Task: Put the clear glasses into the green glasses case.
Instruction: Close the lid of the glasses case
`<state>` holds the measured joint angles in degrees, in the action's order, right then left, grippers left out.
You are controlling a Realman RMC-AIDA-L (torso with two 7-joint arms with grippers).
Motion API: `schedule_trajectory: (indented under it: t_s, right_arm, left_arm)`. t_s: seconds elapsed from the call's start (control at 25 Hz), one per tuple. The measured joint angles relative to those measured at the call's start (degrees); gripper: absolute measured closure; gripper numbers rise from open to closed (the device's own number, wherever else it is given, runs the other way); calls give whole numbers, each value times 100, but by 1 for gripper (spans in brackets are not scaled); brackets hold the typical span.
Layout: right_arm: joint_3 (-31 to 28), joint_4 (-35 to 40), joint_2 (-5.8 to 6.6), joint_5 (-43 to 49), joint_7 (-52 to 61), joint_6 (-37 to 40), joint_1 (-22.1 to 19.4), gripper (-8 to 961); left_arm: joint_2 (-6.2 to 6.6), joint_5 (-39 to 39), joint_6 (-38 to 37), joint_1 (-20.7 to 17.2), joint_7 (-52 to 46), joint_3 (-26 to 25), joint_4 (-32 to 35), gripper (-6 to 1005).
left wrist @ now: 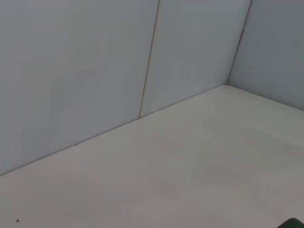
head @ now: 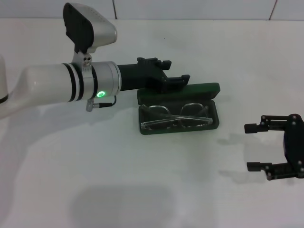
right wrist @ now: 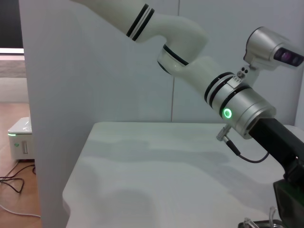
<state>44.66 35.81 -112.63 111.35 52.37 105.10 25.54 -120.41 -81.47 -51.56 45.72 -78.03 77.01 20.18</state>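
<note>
The green glasses case (head: 214,119) lies open at the table's middle, its lid (head: 204,90) raised at the far side. Inside the tray lie the clear glasses (head: 178,116), folded and spanning its width. My left gripper (head: 179,70) reaches in from the left, open, with its nearer finger (head: 183,80) right at the lid's top edge. To the right of the case, my right gripper (head: 248,147) hovers open and holds nothing. The right wrist view catches a corner of the case (right wrist: 289,199) and a bit of the glasses (right wrist: 272,214).
The white table (head: 142,180) runs to white wall panels (left wrist: 95,71) at the back. In the right wrist view the table's left edge (right wrist: 78,166) drops off beside a partition, with a small white box (right wrist: 19,137) on the floor beyond.
</note>
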Motion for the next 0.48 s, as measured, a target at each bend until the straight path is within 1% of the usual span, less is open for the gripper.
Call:
schedule_trajectory:
  t_s: [0.24,0.48]
  right_arm:
    - [-23,3,2,2,0,-29,7,202]
    - [-30,27,-24,2,14,-61,30,197]
  left_arm:
    - [13,0,-70,-80,-2,100,15,272]
    - [17,-29,-219,-260,34,148,29,272]
